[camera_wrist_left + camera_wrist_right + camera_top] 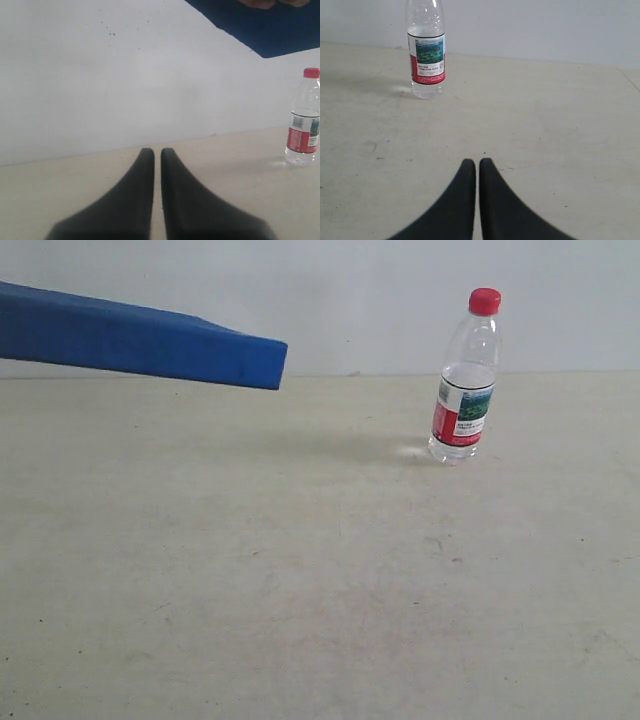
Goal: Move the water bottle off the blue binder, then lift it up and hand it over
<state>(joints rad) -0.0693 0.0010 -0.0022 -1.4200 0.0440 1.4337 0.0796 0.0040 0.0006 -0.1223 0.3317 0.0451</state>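
My left jaws are pressed together, the two dark tips side by side with only a thin slit between them, and they pinch nothing. My right jaws stand the same way, pressed together and empty, low over the pale desk (300,600).

The water bottle (465,380) stands upright on the desk, right of the middle in the exterior view and toward the back wall (400,300). Its red cap (485,301) is on, and its red, white and green label (463,410) wraps the lower half. From my right wrist it is ahead of the closed tips and off to one side, well apart from them, with its cap cut off by the frame edge. From my left wrist it shows far out at the side.

The blue binder (140,340) is off the desk, hanging in the air, tilted with its free corner lowest. It reaches in from the left edge of the exterior view, well apart from the bottle. What holds it is out of frame there. My left wrist view catches a brownish shape at the binder's far edge, possibly fingers, but it is too cropped to be sure.
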